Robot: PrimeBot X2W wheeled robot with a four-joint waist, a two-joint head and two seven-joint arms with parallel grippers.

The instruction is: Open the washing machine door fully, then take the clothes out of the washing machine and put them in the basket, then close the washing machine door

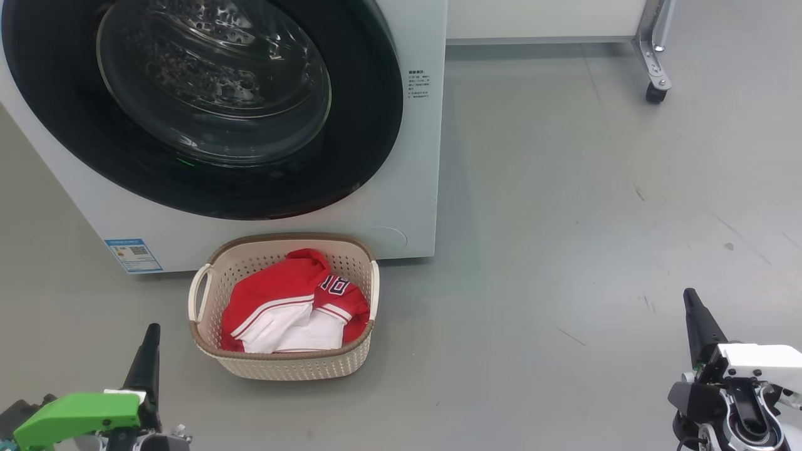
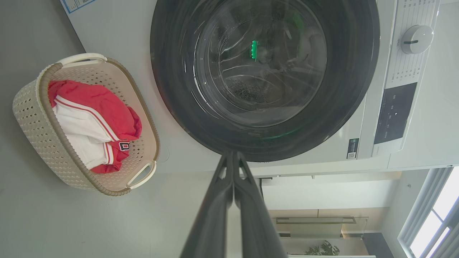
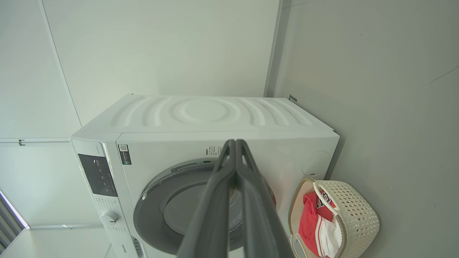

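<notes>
Floor: clothes in basket by washing machine; wheeled frame beyond; left gripper, right gripper closed, empty.

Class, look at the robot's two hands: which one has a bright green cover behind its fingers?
The left hand, at the head view's lower left: its cover is bright green, while that of the right hand is white.

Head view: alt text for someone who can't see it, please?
A red-and-white jersey lies in a cream basket before a washing machine whose black-rimmed door is shut. The left gripper and right gripper, both shut, sit at the bottom corners.
</notes>
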